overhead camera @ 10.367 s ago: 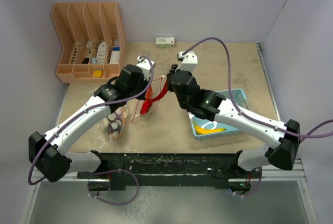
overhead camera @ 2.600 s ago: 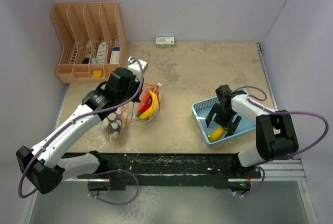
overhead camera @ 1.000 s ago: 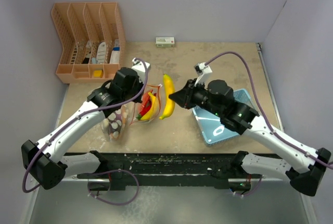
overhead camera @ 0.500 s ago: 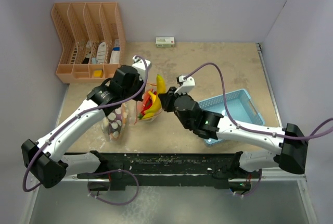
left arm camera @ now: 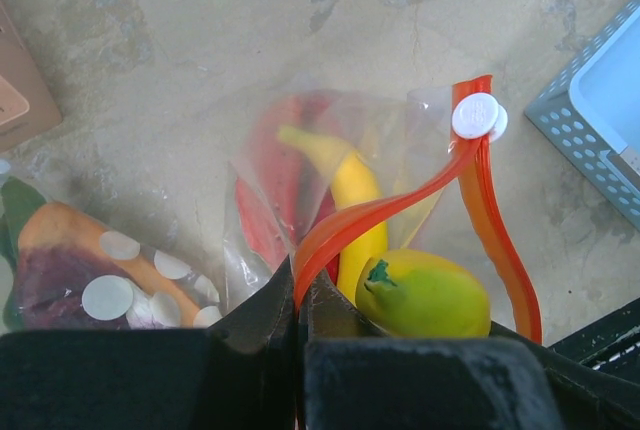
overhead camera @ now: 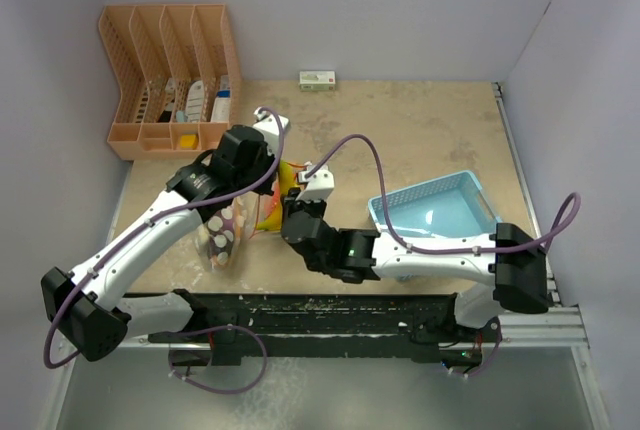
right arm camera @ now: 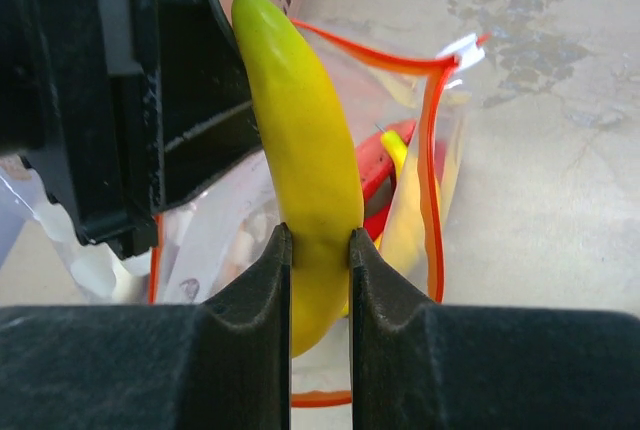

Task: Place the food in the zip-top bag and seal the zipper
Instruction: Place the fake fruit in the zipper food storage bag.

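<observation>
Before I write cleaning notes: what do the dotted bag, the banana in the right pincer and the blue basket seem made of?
Bag: thin clear plastic film, glossy and wrinkled. Banana: probably moulded plastic, smooth, slight sheen. Basket: rigid light blue plastic, by its perforated walls.

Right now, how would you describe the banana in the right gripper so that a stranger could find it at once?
From the peach organiser in the far left corner, come nearer to the clear zip-top bag with a red-orange zipper. At its open mouth, the right gripper pinches a yellow banana. Unlike the second banana and red chili inside, it is uncovered by plastic.
</observation>
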`<state>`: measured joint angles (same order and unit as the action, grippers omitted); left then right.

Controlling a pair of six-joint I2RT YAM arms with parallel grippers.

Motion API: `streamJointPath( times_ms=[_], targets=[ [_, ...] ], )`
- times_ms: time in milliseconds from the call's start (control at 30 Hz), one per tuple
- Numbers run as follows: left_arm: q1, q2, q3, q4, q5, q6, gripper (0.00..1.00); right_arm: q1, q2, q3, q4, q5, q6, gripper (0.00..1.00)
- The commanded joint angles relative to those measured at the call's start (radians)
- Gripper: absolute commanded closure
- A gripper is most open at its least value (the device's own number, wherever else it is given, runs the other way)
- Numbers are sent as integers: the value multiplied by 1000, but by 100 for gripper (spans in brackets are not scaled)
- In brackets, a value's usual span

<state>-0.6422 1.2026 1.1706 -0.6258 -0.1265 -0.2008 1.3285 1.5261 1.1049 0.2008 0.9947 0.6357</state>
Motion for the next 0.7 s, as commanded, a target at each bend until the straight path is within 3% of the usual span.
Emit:
streamJointPath(
  times_ms=[0, 100, 167, 233, 433, 667],
  targets=[
    [-2, -6, 45, 49, 8, -12, 100, 24, -8, 65, -151, 32, 102, 82],
    [-2, -4, 45, 52, 11, -15, 100, 24, -41, 50, -185, 15, 130, 62],
    [-3, -2, 43, 54, 13, -17, 100, 24, -73, 39, -186, -3, 118, 42],
    [-3, 0, 40, 58, 13, -17, 100, 25, -111, 34, -192, -15, 94, 31],
    [-4, 13, 40, 67, 17, -20, 100, 24, -229, -10, -211, -137, 134, 29],
    [-3, 8, 41, 68, 15, -20, 100, -103, -236, -20, -468, -327, 383, 32]
  ],
)
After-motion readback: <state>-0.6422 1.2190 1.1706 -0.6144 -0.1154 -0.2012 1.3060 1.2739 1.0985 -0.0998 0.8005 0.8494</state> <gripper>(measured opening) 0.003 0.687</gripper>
